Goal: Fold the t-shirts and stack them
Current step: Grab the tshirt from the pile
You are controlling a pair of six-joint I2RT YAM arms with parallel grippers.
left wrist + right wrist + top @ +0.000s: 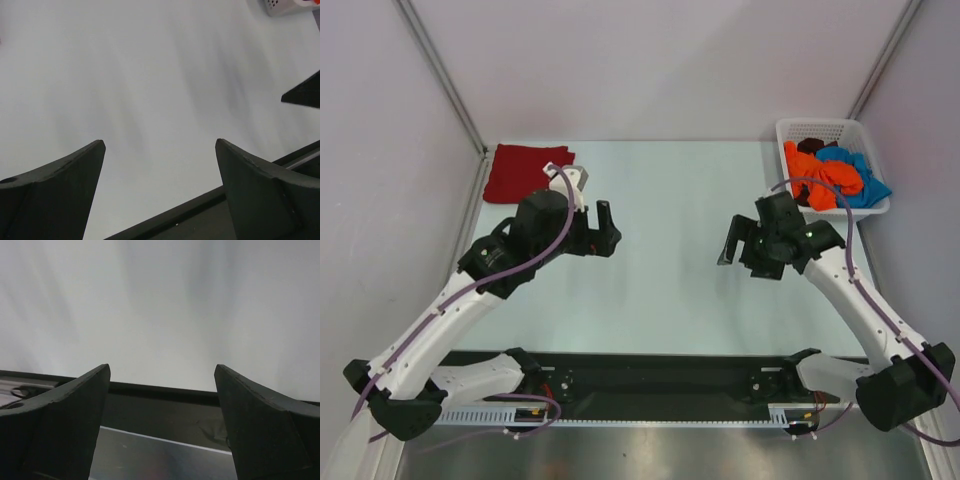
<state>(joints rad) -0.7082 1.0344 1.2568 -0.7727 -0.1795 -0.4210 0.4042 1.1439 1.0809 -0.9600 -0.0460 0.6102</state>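
Step in hand, as I read it: fetch the next shirt. One dark red t-shirt (pixel 525 172) lies folded flat at the far-L corner of the table (pixel 660 290). The rest are bunched in the white basket (pixel 820 122) at the far-R corner: orange t-shirt (pixel 810 170) on top, blue t-shirt (pixel 865 180) draped twd the R rim, dark maroon t-shirt (pixel 810 145) mostly buried at the back. To do it well, I'd send my right arm, since it's the nearer one. Come down onto the orange heap from above and pinch one layer only, pref. a hem or collar, not a wad. Lift straight up so the cloth clears the lattice w/o dragging the blue one or tipping the basket. Then lay it out on the bare mid-table betw. both arms, where each side can take an edge for the fold. The stack prob. goes on the dark red one. Pose now: my left gripper (pixel 605 228) is spread wide w/ nothing in it, elbow bent, wrist turned inward, hanging over the table just R of the folded shirt. My right gripper (pixel 732 245) is likewise wide apart and empty, near the basket but not over it, facing the left one across the bare centre. Wrist views show only table betw. the fingers; no cloth touched.
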